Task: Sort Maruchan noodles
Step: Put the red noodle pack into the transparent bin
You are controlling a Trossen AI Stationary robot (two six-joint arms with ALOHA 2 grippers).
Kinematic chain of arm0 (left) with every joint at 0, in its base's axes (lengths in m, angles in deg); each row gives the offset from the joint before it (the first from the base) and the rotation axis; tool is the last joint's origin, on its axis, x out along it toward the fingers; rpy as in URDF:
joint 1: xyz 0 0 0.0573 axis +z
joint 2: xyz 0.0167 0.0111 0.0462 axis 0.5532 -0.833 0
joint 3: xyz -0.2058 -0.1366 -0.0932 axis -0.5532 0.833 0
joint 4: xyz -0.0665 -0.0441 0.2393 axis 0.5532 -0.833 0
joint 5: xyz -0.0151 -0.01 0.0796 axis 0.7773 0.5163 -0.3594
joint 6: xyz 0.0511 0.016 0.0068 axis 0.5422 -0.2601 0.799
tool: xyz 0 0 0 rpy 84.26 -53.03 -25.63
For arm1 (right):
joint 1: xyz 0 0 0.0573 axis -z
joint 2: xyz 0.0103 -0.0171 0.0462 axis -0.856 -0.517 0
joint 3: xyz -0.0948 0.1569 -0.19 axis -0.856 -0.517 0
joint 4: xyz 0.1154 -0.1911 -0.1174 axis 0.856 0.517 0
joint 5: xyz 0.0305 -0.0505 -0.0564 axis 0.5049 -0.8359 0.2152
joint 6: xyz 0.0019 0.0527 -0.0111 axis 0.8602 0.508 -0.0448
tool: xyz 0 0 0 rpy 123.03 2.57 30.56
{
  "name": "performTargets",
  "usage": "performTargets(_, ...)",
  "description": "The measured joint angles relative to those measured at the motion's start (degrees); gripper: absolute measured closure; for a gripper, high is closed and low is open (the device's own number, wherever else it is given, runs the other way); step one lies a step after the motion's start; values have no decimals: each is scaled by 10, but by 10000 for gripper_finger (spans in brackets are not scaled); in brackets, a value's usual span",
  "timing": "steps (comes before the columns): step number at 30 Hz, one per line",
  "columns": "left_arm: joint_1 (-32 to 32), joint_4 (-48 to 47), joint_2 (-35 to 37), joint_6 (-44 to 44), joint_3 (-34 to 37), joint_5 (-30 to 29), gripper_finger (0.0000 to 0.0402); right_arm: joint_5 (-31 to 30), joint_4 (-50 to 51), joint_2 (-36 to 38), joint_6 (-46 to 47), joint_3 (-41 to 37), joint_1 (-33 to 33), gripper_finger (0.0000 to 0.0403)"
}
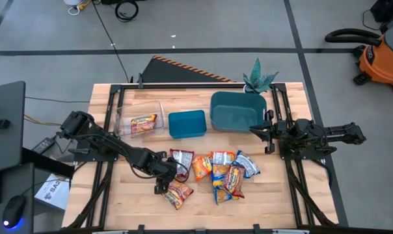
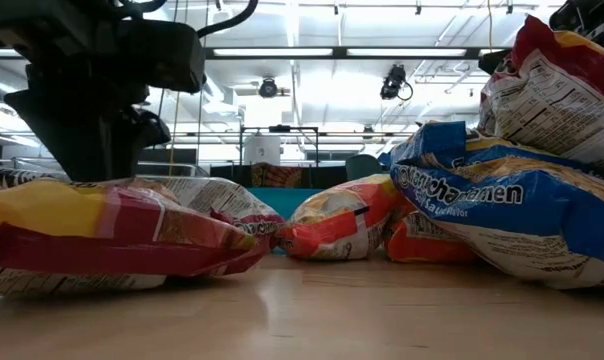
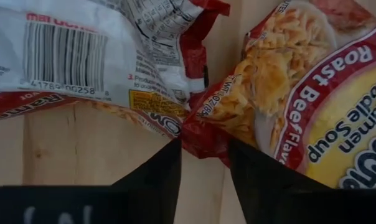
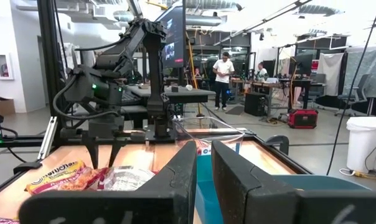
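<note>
Several Maruchan packets lie flat in a loose pile on the wooden table (image 1: 138, 208): a red-and-white one (image 1: 181, 159), orange ones (image 1: 202, 166), a blue one (image 1: 246, 164) and a red-yellow Roast Beef one (image 1: 177, 193). One more packet (image 1: 144, 122) lies in the clear box. My left gripper (image 1: 165, 182) is open, pointing down over the pile's left side. In the left wrist view its fingers stand on either side of the Roast Beef packet's red corner (image 3: 203, 130). The red-and-white packet (image 3: 82, 50) lies beside it. My right gripper (image 1: 261, 130) waits by the large teal bin, open by a narrow gap (image 4: 203, 155).
A clear box (image 1: 128, 117), a small teal bin (image 1: 187, 123) and a large teal bin (image 1: 237, 110) stand in a row along the far side. A small plant (image 1: 258, 79) sits at the far edge. Bare wood lies toward the near edge. People stand in the room beyond (image 4: 223, 74).
</note>
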Motion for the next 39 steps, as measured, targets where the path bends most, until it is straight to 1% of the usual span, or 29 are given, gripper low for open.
performTargets(3,0,5,0,0,0,0,305,0,0,0,0,0,0,348)
performTargets(9,0,14,0,-1,0,0,390,0,0,0,0,0,0,348)
performTargets(12,0,1,0,4,-6,0,393,0,0,0,0,0,0,348)
performTargets(16,2,-58,16,23,-47,-5,397,0,0,0,0,0,0,348)
performTargets(19,3,-139,30,34,-91,-24,398,0,0,0,0,0,0,348)
performTargets(25,3,-321,54,31,-183,-88,399,0,0,0,0,0,0,348)
performTargets(29,3,-410,77,11,-215,-141,400,0,0,0,0,0,0,348)
performTargets(31,7,-432,90,4,-219,-160,400,0,0,0,0,0,0,348)
performTargets(35,15,-455,120,-13,-219,-172,400,0,0,0,0,0,0,348)
performTargets(39,12,-417,130,-38,-202,-161,387,0,0,0,0,0,0,348)
